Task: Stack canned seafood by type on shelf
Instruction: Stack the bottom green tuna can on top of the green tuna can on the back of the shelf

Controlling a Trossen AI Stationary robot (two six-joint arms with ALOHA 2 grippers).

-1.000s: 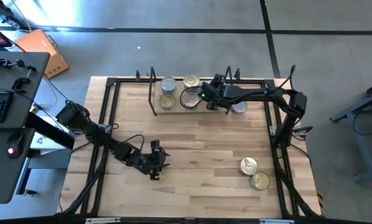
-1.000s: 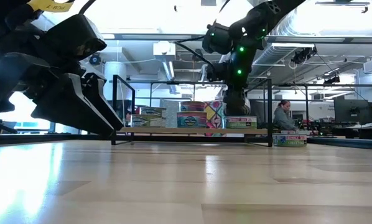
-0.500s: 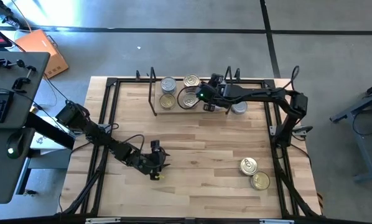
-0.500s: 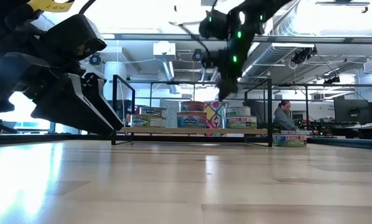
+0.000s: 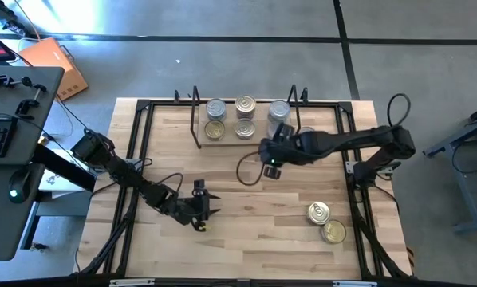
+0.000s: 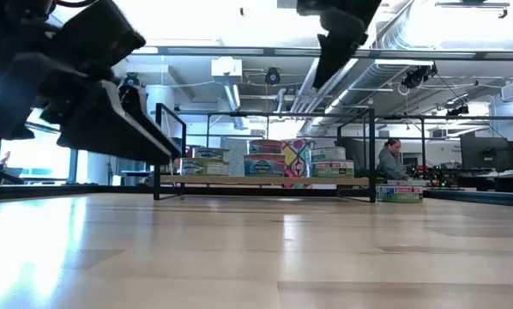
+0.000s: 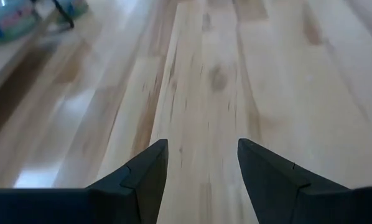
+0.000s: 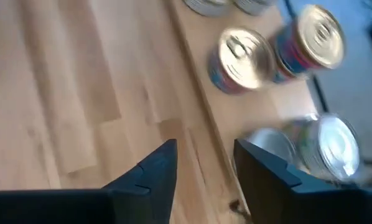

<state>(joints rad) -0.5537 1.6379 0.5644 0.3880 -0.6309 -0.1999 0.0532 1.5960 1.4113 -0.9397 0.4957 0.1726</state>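
Observation:
The shelf point(image 5: 229, 139) stands at the table's far middle and bears several tins of canned seafood point(image 5: 245, 106), silver-topped and gold-topped. In the low view they show as labelled stacks point(image 6: 265, 163) on the board. Two gold tins point(image 5: 318, 212) point(image 5: 333, 231) stand on the table at the near right. My right gripper point(image 5: 268, 169) point(image 8: 204, 155) hangs open and empty above the table, on the near side of the shelf's right end. My left gripper point(image 5: 205, 214) point(image 7: 203, 155) is open and empty, low over the table's near left.
The shelf's black uprights point(image 6: 373, 154) rise at both of its ends. One more tin point(image 6: 400, 194) stands on the table just right of the shelf. A black frame point(image 5: 139, 159) runs around the tabletop. Bare wood lies between the two grippers.
My right gripper has drawn back from the tins at the shelf's right end, risen, and swung toward the table's near edge, turning as it went. The tins on the shelf stay where they were.

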